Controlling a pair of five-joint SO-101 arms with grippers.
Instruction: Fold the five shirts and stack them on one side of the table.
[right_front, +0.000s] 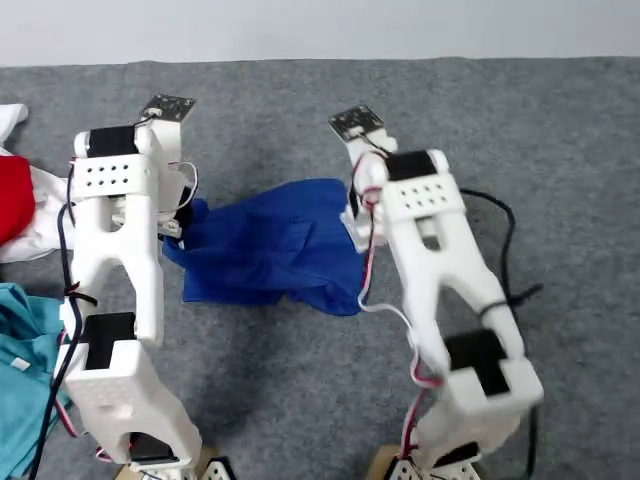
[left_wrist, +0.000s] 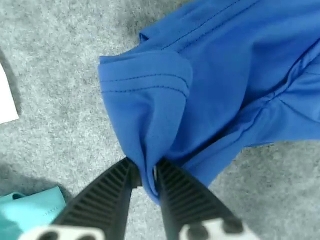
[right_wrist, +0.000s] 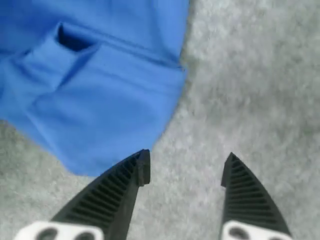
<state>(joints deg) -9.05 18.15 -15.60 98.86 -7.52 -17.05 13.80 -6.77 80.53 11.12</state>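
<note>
Table (right_front: 560, 200): grey and felt-like, carrying all the shirts; leaves bare room around the middle for spreading cloth flat before any fold.
Blue shirt (right_front: 270, 250): lies bunched in the middle of the table between the two arms, not yet flat; judged the garment in hand, with folding barely begun.
Teal shirt (right_front: 20, 350): heaped at the table's left edge, beside the left arm's base; unfolded, awaiting a turn.
Red shirt (right_front: 10, 200): farther back along the same edge, against white cloth (right_front: 40, 240); also unfolded.
Left end effector (left_wrist: 145, 172): clamped tight on a gathered fold of the blue shirt near a sleeve hem; best held pinched and drawn outward, away from the other arm, low over the table, to drag the cloth flat rather than lift it in a clump.
Right end effector (right_wrist: 186, 170): spread wide with nothing in it, hovering over bare table just beside the blue shirt's edge; ought to come down on that edge and pinch one layer only, opposite the left grip.
Risk: likely uneven tension and lasting wrinkles if pulling from one side alone.
</note>
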